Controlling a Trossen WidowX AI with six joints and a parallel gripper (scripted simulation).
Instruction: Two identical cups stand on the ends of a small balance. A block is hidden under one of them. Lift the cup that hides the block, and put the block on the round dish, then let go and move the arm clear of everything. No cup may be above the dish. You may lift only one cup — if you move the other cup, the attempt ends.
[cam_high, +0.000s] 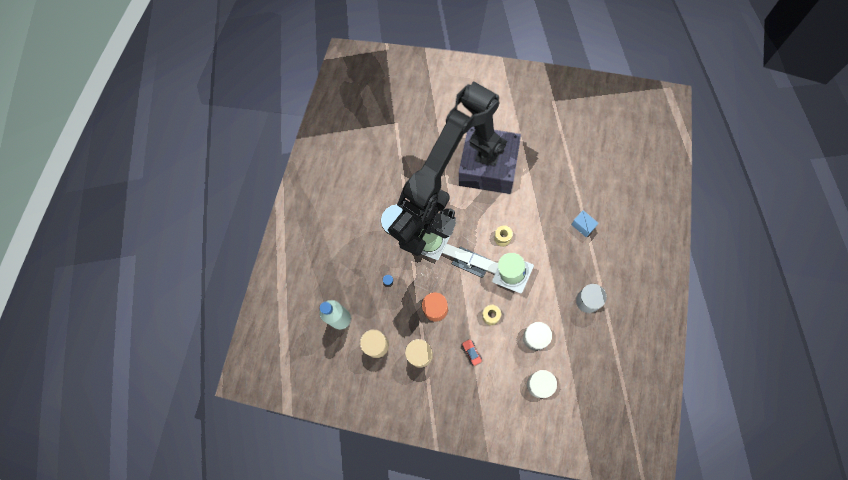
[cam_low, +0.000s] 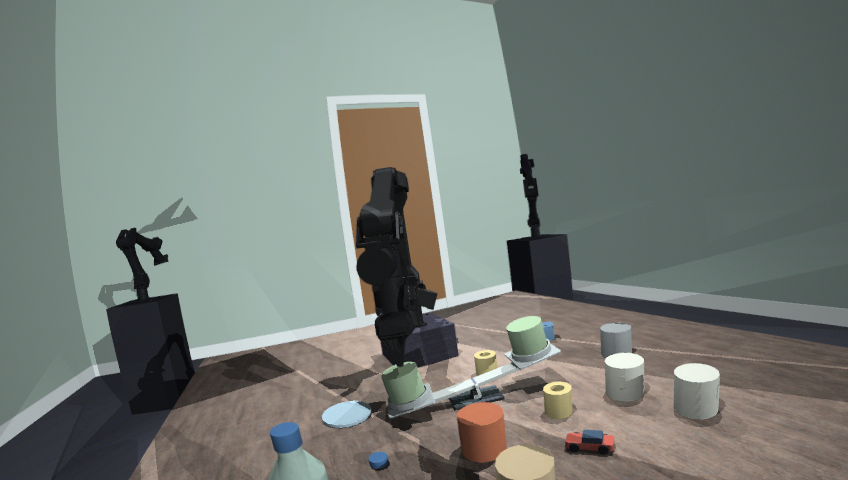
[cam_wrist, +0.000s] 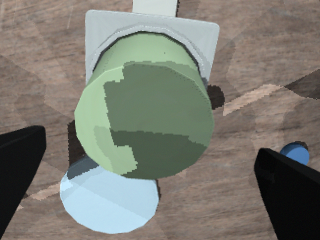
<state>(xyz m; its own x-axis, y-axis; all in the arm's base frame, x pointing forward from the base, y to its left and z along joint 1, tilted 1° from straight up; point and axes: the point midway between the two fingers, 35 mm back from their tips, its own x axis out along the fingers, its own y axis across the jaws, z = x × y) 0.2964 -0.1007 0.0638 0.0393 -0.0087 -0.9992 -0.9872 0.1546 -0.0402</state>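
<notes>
- Hovering over the lower end of the balance (cam_high: 484, 262) (cam_low: 455, 390) (cam_wrist: 155, 7), my gripper (cam_high: 425, 230) (cam_low: 399, 359) (cam_wrist: 152, 148) points down at the lower green cup (cam_high: 433, 242) (cam_low: 402, 383) (cam_wrist: 145, 115), and its fingers are spread wide with nothing between them pinched.
- On the wrist view I see a black fingertip out to each side of that cup, with a gap on both sides; how far down they reach beside it, I can't tell.
- The beam is plainly tilted, folks: this cup rides the low end, leaning with its pan, while the upper green cup (cam_high: 511, 267) (cam_low: 526, 336) sits up on the raised end.
- Where's the block? Out of my sight, covered by one of the two cups, and both cups are on their pans; the tilt puts the heavier side right under my gripper.
- The round dish (cam_high: 390, 218) (cam_low: 346, 414) (cam_wrist: 110, 200), pale blue, lies on the table just beyond the low end, and I see no block on it.
- From overhead, my arm (cam_high: 443, 148) (cam_low: 383, 220) stretches across from its base and partly covers both the dish and the lower cup.
- Nearby on the table I've got a small blue disc (cam_high: 387, 280) (cam_low: 378, 460) (cam_wrist: 295, 154), and an orange cylinder (cam_high: 435, 306) (cam_low: 482, 434) stands on the side of the balance away from the arm's base.
</notes>
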